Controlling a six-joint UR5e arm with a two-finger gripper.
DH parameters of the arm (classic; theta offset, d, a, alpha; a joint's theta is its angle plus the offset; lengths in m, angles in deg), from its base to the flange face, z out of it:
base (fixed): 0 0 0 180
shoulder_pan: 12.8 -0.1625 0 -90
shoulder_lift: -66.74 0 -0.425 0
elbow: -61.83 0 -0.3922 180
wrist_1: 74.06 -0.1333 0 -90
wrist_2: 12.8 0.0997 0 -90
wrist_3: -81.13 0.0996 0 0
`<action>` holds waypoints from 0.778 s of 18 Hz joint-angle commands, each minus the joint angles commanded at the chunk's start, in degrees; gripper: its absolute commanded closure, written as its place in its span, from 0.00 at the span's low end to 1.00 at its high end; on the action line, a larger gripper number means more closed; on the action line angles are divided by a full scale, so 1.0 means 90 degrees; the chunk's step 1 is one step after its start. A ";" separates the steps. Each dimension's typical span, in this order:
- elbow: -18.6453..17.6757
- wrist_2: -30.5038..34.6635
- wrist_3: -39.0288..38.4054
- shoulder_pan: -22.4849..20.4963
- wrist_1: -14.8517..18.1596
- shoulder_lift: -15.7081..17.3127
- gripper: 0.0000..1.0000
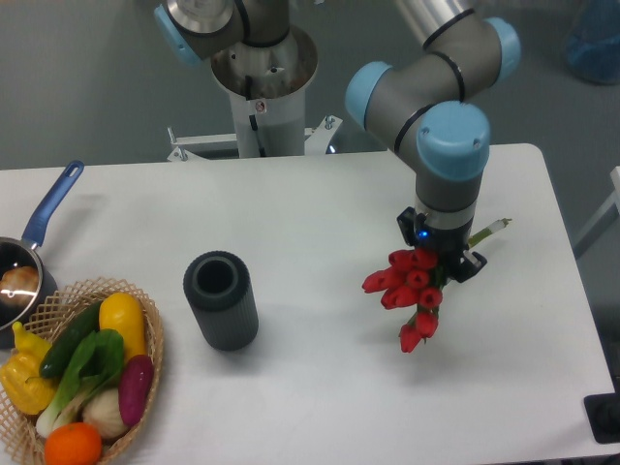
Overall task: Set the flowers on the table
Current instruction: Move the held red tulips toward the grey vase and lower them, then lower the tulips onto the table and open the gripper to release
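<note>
The flowers (407, 289), a bunch of red tulip buds, hang at the right of the white table (320, 378). Their thin green stems (489, 230) stick out to the right behind the wrist. My gripper (441, 263) points down over the table and is shut on the flowers near the top of the stems. The fingers are mostly hidden by the buds and the wrist. I cannot tell whether the lowest buds touch the tabletop.
A dark cylinder (221, 299) stands left of centre. A wicker basket (82, 383) of colourful vegetables sits at the front left corner. A small pot with a blue handle (29, 257) is at the left edge. The arm's base (262, 77) stands behind the table.
</note>
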 joint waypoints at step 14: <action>0.0000 0.0019 -0.0010 0.0196 -0.0127 -0.0459 0.42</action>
